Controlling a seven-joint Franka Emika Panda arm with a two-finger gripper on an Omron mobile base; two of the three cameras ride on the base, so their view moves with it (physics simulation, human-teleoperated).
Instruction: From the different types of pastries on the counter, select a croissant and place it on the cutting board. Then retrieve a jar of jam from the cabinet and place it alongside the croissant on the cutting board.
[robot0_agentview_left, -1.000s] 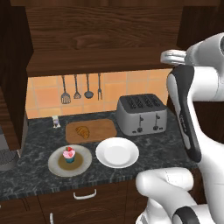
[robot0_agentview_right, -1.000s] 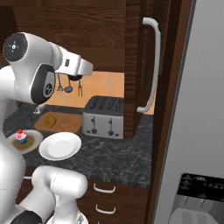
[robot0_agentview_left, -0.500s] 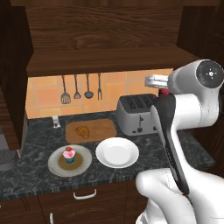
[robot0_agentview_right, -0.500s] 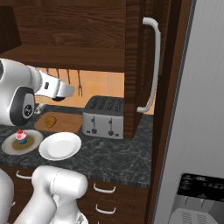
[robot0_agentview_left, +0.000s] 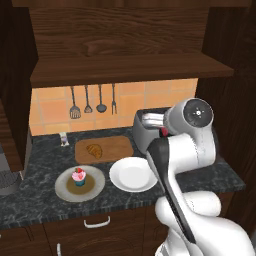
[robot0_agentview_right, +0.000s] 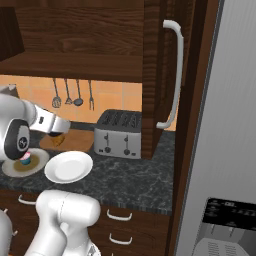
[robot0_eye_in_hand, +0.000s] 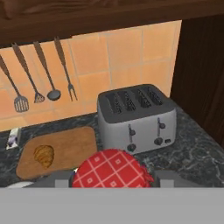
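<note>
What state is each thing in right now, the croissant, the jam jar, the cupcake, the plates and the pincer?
croissant: lying on the cutting board, left part.
jar of jam: held in the pincer, above the counter, red checked lid up.
cupcake: upright on the grey-tan plate.
white plate: on the counter.
pincer: shut on the jar.
</note>
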